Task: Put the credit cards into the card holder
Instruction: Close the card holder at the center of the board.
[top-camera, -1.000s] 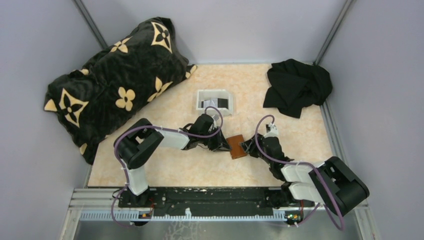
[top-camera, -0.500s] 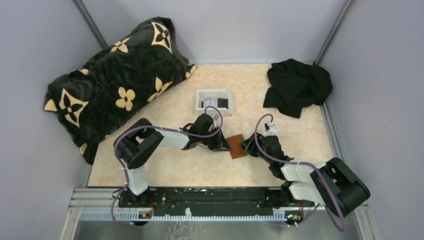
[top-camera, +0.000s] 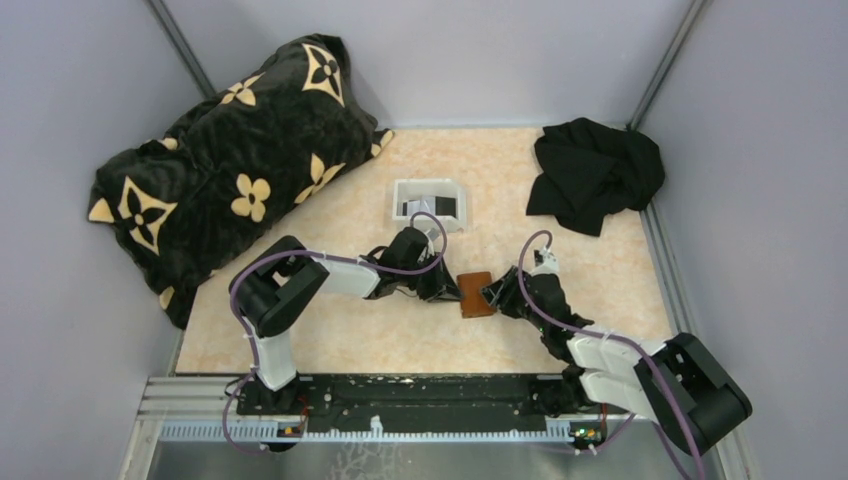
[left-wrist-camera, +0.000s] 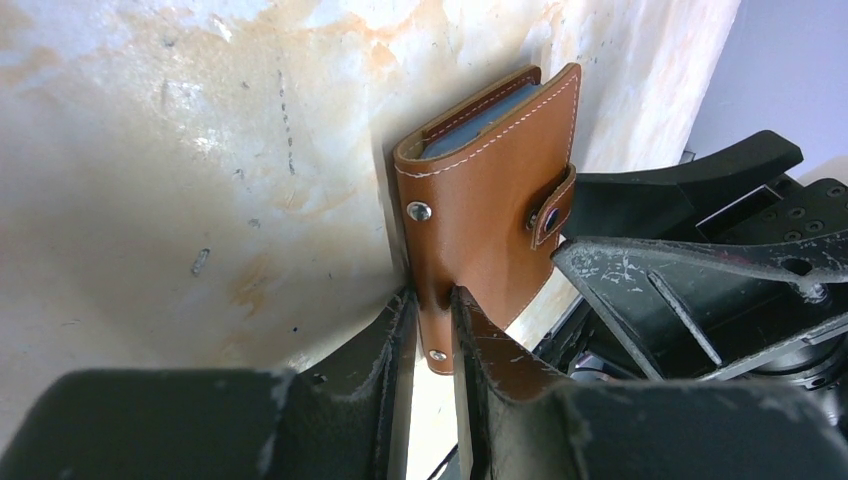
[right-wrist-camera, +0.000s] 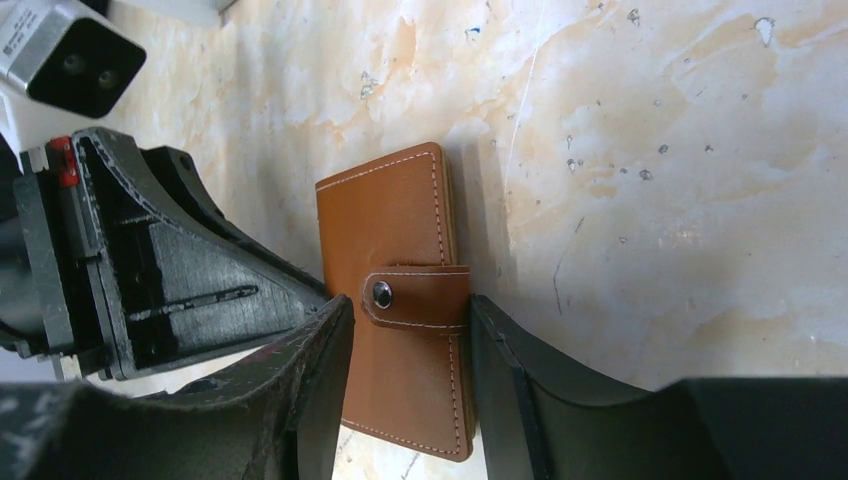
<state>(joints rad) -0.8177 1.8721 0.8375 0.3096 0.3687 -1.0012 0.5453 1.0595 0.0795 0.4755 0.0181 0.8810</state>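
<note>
From above: smooth brown stitched-leather wallet (top-camera: 476, 294), snapped shut, lies flat just nearward of the white plastic tray (top-camera: 430, 181), long axis roughly toward it. Left wrist: my left gripper (left-wrist-camera: 432, 310) pinches its edge. Right wrist: my right gripper (right-wrist-camera: 410, 320) stands open astride its strap.

We log 2 arms: left arm (top-camera: 288, 296) & right arm (top-camera: 612, 362), black joint housings w/ white link shells. Purple cable (top-camera: 441, 235) loops along ea. Left gripper (left-wrist-camera: 432, 330) fingers (left-wrist-camera: 500, 372) matte black, scuffed, wedge-shaped. We note red tab (right-wrist-camera: 62, 160) nr white cam block (right-wrist-camera: 35, 30) w/ black face.
</note>
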